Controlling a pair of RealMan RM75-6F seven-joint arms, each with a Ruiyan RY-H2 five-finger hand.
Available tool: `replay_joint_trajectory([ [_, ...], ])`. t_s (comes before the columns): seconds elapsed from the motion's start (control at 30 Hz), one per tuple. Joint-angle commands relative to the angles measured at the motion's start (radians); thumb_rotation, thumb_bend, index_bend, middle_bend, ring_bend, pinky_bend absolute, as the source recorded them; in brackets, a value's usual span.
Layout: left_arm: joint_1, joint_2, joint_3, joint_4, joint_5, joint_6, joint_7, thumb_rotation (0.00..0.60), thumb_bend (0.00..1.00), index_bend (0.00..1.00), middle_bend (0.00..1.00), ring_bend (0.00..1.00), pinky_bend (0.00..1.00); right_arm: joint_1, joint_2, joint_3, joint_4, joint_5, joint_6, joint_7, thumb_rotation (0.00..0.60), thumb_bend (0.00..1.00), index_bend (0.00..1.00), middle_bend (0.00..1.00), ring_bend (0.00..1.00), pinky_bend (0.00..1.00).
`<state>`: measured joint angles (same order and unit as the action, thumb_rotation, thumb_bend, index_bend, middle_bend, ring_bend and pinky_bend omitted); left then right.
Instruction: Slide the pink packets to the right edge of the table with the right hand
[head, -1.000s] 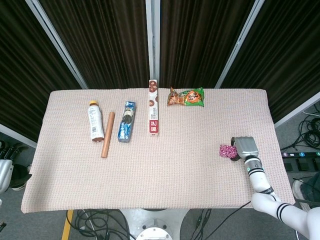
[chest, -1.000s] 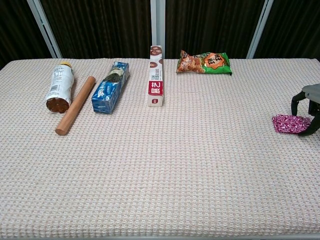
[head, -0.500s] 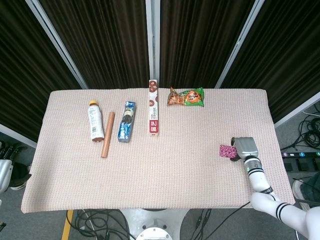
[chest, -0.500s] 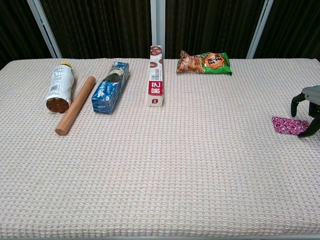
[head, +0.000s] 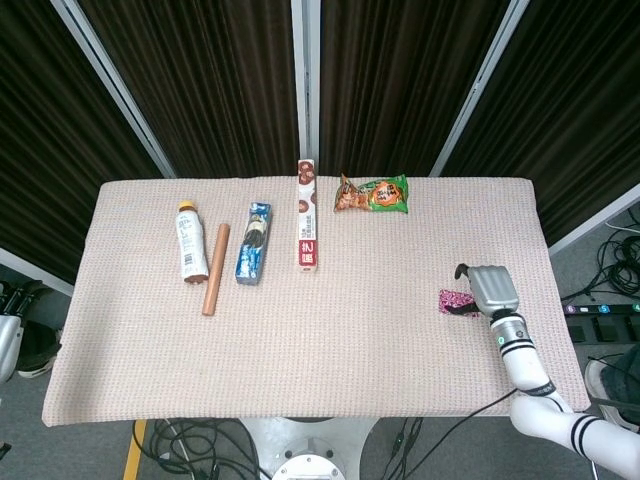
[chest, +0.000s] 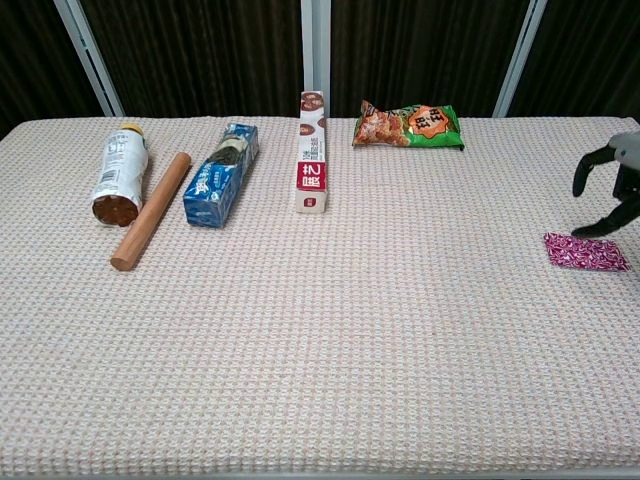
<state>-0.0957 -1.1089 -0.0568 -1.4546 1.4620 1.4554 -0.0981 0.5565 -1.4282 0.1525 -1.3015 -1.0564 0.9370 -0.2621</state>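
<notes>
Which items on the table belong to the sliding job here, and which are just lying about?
Part of the job:
pink packet, lying flat near the right edge
right robot hand, raised just above the packet, fingers apart

Just lying about:
bottle, on its side
wooden rod
blue box
long white box
green snack bag

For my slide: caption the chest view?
Right hand raised just above pink packet near the table's right edge.
</notes>
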Motion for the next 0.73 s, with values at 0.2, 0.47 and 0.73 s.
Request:
replay_joint_trajectory([
  [0.2,-0.006,-0.014,0.003,0.007,0.001,-0.012,0.004,0.600,0.02,0.28,0.28,0.20,0.26,-0.182,0.046,-0.008,0.120,-0.350,0.469,0.296,0.260,0.00,0.24,0.56,0.46,0.74],
  [0.47,-0.014,-0.017,0.006,-0.010,0.030,0.001,0.003,0.600,0.02,0.28,0.28,0.20,0.26,-0.289,0.129,-0.102,0.120,-0.318,0.420,0.186,0.166,0.00,0.00,0.08,0.00,0.29],
  [0.73,-0.016,-0.009,0.023,-0.019,0.053,-0.004,0.005,0.600,0.03,0.28,0.28,0.20,0.26,-0.352,0.162,-0.104,0.052,-0.295,0.465,0.103,0.166,0.00,0.00,0.01,0.00,0.12],
])
